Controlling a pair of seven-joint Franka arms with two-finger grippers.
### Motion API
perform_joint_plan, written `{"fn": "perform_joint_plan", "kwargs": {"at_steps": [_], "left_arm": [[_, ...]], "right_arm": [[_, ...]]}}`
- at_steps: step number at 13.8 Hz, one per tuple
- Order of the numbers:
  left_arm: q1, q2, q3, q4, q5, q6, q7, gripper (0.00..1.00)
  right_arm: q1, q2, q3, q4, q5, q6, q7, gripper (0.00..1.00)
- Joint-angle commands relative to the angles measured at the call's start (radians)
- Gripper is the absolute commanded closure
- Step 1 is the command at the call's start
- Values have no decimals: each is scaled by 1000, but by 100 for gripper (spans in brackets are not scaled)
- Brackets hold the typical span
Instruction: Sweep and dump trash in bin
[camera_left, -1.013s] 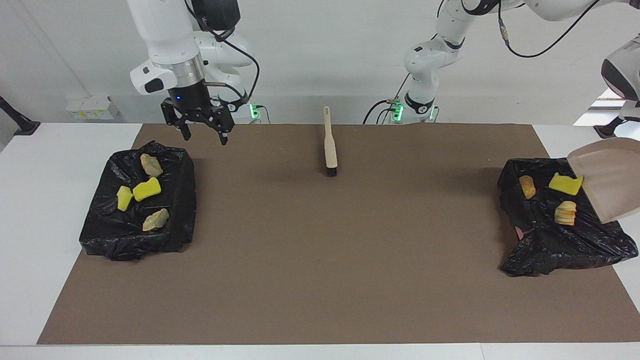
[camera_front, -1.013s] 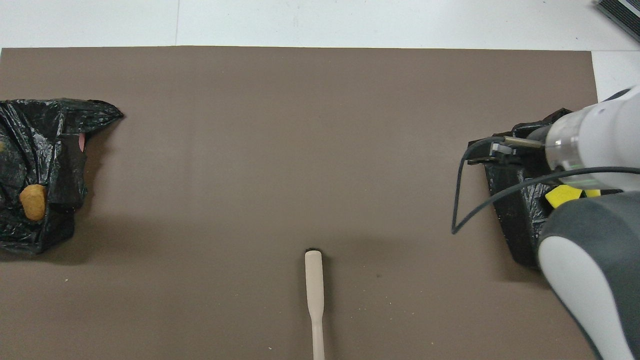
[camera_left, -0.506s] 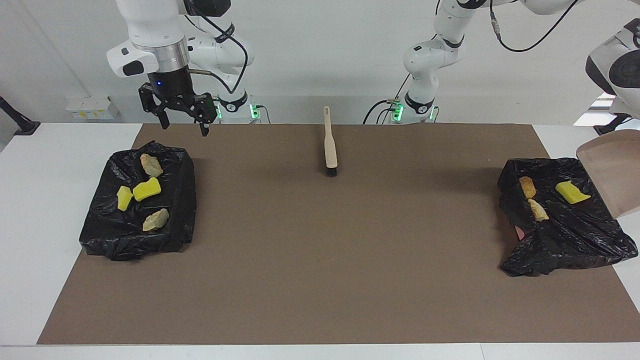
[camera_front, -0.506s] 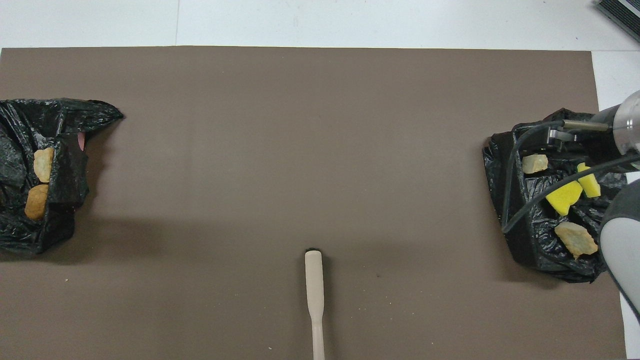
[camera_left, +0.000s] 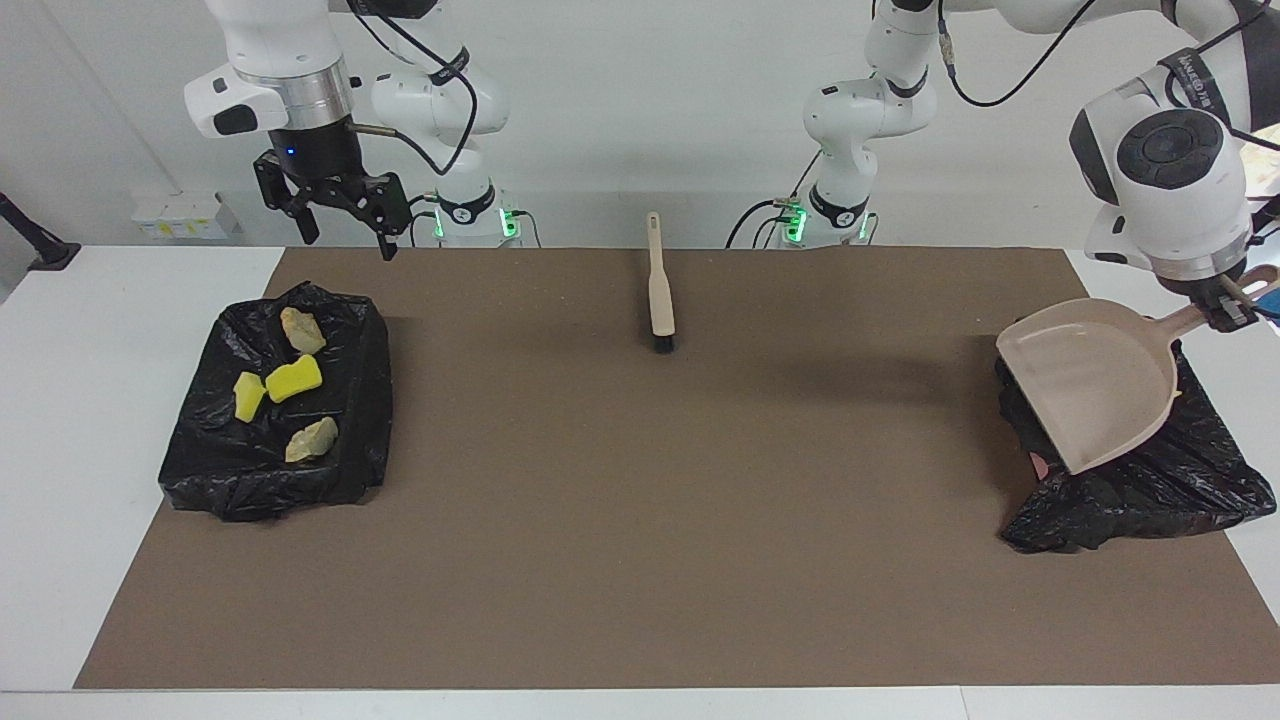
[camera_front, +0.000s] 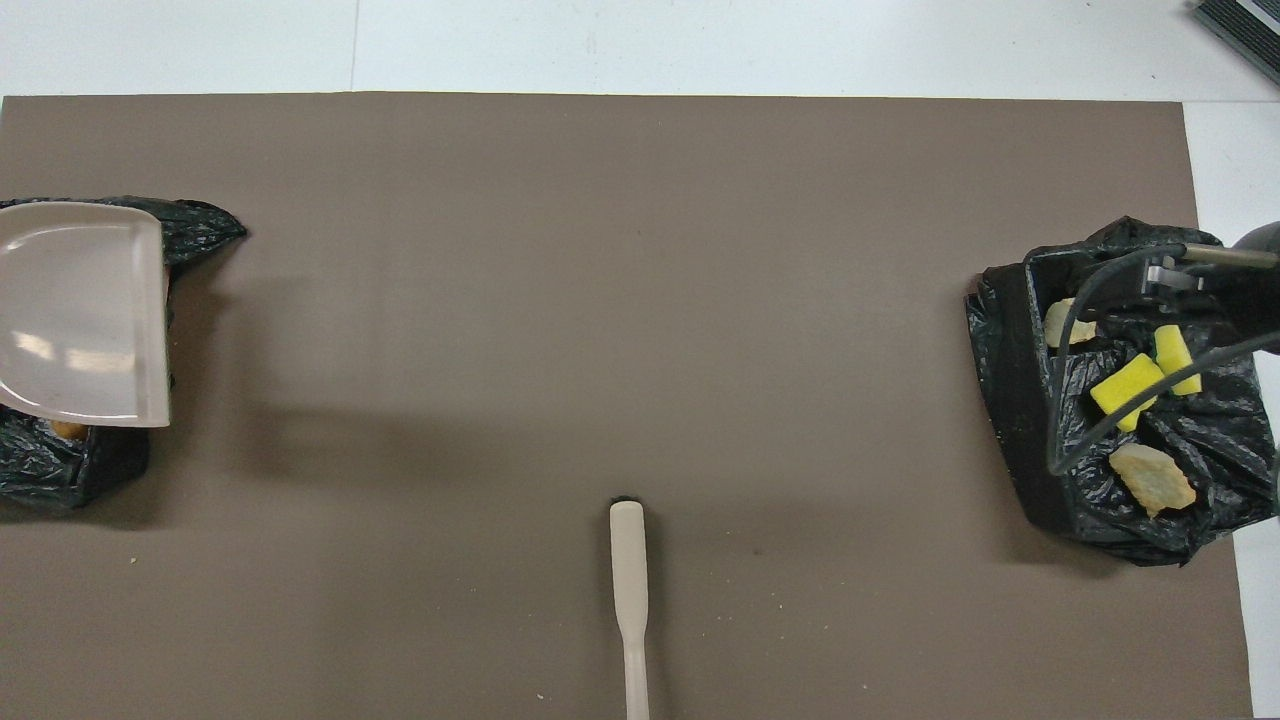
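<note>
A plain white wall (camera_left: 620, 120) stood past the white table (camera_left: 120, 420), whose middle lay under a brown mat (camera_left: 640, 500), evenly lit.

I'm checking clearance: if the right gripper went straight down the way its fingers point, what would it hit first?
Probably the brown mat or the edge of the black bin bag nearest the brush; the right gripper hangs open above there, but depth is unclear.
</note>
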Motion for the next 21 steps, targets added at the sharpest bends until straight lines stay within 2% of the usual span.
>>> {"fn": "perform_joint_plan", "kwargs": {"at_steps": [1, 4, 6, 8, 13, 15, 18, 21], "left_arm": [[-55, -43, 13, -48, -140, -30, -16, 100], [-102, -73, 13, -99, -235, -34, -164, 100], [-141, -92, 12, -126, -291, -39, -357, 100], [-195, -102, 13, -139, -349, -48, -535, 100], [-322, -104, 13, -137, -531, -41, -1006, 100], [-353, -104, 13, -139, -633, 16, -1170, 100], [-437, -84, 13, -137, -694, 120, -1370, 100], [-519, -26, 13, -133, -739, 206, -1584, 100]], "right_arm": [[-30, -14, 0, 1, 37, -22, -38, 0], [-12, -30, -4, 0, 40, -71, -99, 0], [17, -43, -20, -11, 41, -80, -121, 0], [73, -43, -79, -19, 51, -80, -119, 0], [79, -38, -86, -19, 58, -70, -109, 0], [74, -37, -86, -19, 60, -71, -110, 0], [70, -35, -87, -19, 57, -68, -103, 0], [67, -35, -87, -19, 57, -68, -102, 0]]}}
